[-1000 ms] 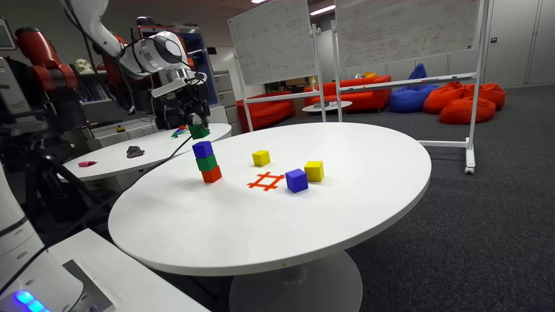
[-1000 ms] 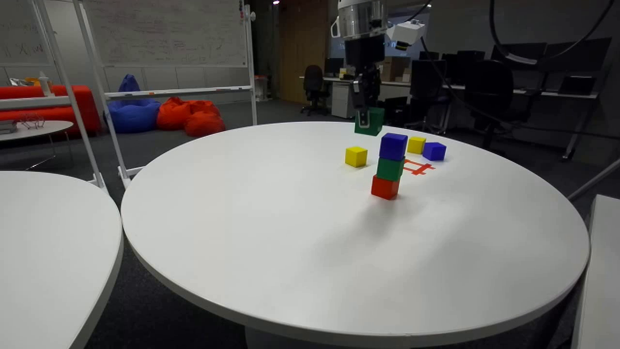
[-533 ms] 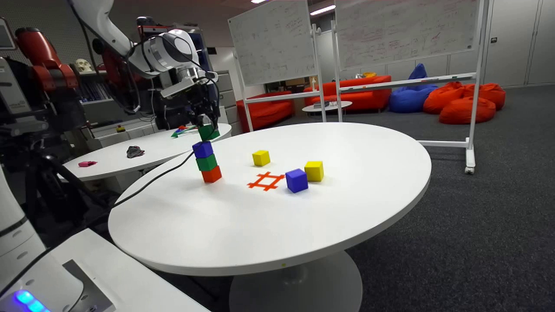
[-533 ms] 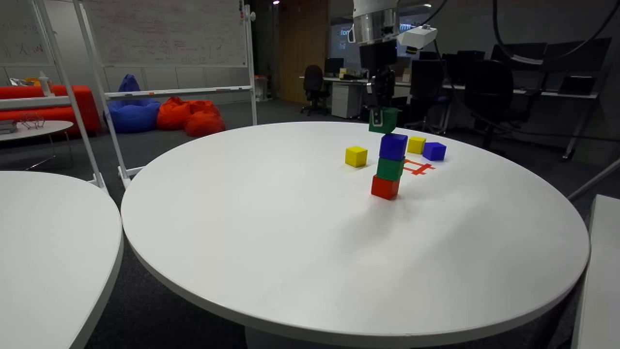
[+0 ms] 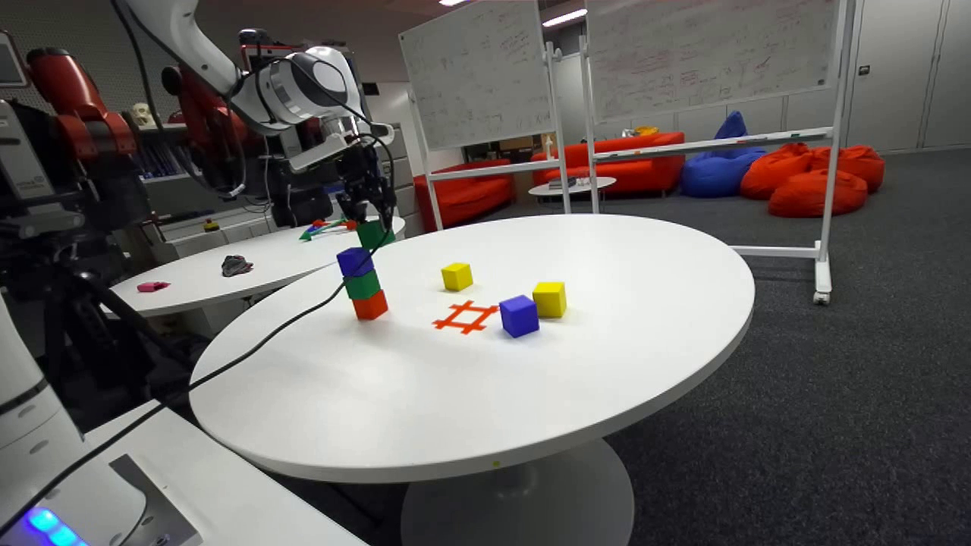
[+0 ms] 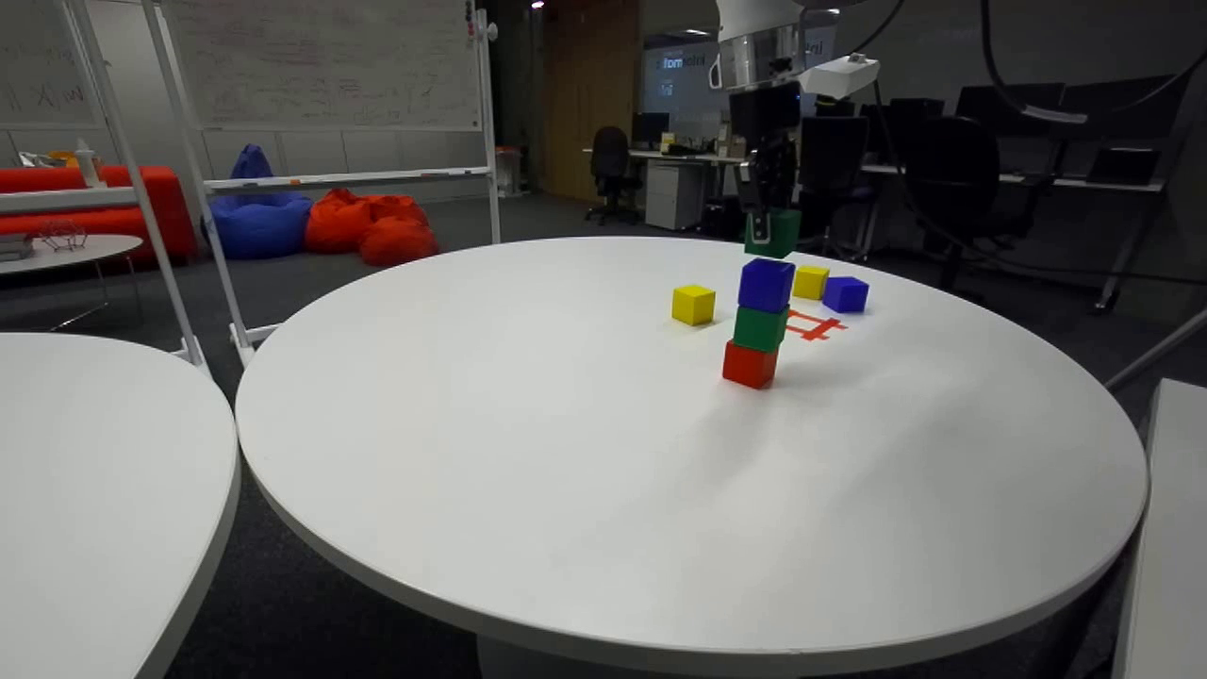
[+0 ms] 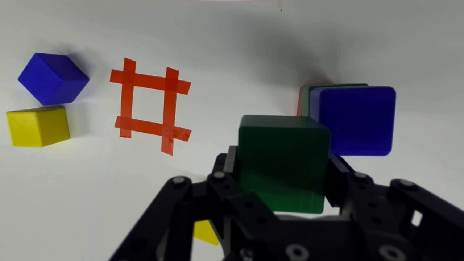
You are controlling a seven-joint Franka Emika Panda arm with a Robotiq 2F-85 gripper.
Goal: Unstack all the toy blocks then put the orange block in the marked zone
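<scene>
My gripper (image 7: 284, 163) is shut on a green block (image 7: 282, 152), its fingers on two opposite sides. This block is in the air, slightly higher than a three-block stack, and hides a corner of it in the wrist view. On top of the stack is a blue block (image 6: 766, 285), under it a second green block (image 6: 760, 328), and at the bottom the orange block (image 6: 751, 364) on the table. The marked zone (image 7: 127, 98), crossed red-orange strips, has nothing on it. Loose on the table are another blue block (image 5: 520, 316) and two yellow blocks, one near (image 5: 549, 299) and one farther (image 5: 457, 277).
The round white table (image 5: 364, 409) carries all the blocks. A black cable (image 5: 265, 337) hangs from the arm across the stack in an exterior view. A second white table (image 6: 94, 490) stands against this one.
The gripper has carried the held green block rightward in both exterior views, at nearly the same height. The cable has swung across the stack. Stack and loose blocks stay put.
</scene>
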